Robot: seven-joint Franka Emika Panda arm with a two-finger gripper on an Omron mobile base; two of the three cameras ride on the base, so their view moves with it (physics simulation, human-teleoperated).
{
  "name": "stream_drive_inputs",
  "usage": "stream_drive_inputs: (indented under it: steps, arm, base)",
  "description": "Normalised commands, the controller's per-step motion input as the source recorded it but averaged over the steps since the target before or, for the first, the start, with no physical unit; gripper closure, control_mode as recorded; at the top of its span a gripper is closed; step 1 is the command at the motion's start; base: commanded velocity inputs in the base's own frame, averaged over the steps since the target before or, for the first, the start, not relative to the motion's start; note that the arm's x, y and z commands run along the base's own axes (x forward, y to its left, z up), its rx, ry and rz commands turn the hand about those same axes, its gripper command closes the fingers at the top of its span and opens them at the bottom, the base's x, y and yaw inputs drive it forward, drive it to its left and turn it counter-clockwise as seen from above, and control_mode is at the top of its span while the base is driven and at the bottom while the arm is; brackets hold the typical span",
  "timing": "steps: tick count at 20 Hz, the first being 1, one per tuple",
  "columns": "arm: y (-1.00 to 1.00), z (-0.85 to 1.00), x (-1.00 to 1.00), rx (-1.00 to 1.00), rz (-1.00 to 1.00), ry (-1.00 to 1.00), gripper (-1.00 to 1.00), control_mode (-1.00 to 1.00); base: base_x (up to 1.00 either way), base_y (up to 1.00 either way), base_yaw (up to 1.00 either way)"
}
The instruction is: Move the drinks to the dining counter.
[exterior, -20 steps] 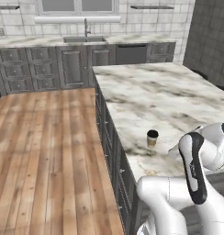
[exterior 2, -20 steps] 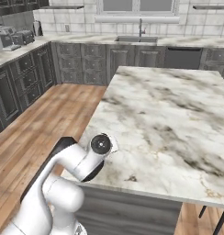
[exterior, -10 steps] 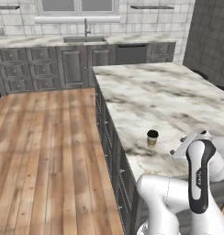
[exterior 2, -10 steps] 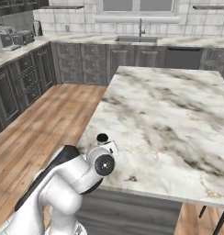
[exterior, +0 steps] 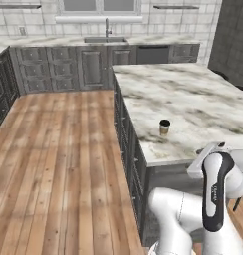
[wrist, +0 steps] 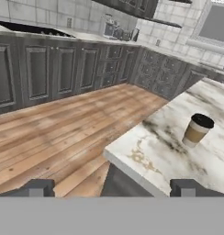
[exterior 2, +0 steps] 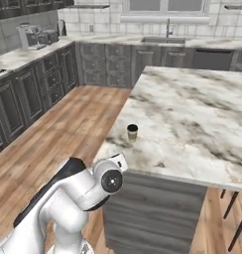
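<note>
The tan-brown paper coffee cup point(exterior: 165, 127) point(exterior 2: 132, 132) point(wrist: 197, 130) with a black lid stands upright near the front corner of the dining counter point(exterior: 198, 97) point(exterior 2: 192, 111) point(wrist: 153, 153), a white veined marble island on a dark base. My gripper point(wrist: 112, 188) is open and holds nothing; its fingertips point(wrist: 38, 187) are spread wide. It hovers off the counter's corner, short of the cup and apart from it. The pink bottle is out of view.
Wood floor point(exterior: 59, 149) lies left of the island. Dark wall cabinets with a sink point(exterior: 104, 39) line the back. Small appliances point(exterior 2: 33, 35) stand on the left wall counter. Stool legs point(exterior 2: 234, 213) show at the island's right side.
The whole picture has shifted a little, so the base has moved. My arm has dropped lower and drawn back from the cup, which stays on the counter.
</note>
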Motion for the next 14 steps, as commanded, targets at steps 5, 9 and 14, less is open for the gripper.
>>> stream_drive_inputs:
  steps: [5,9,14]
  arm:
    - [0.00,0.00,0.00,0.00,0.00,0.00,-1.00,1.00]
    - [0.00,0.00,0.00,0.00,0.00,0.00,-1.00,1.00]
    - [0.00,0.00,0.00,0.00,0.00,0.00,-1.00,1.00]
  base:
    - [-0.22,0.85,0.38]
    - [0.00,1.00,0.49]
    - [0.00,1.00,0.61]
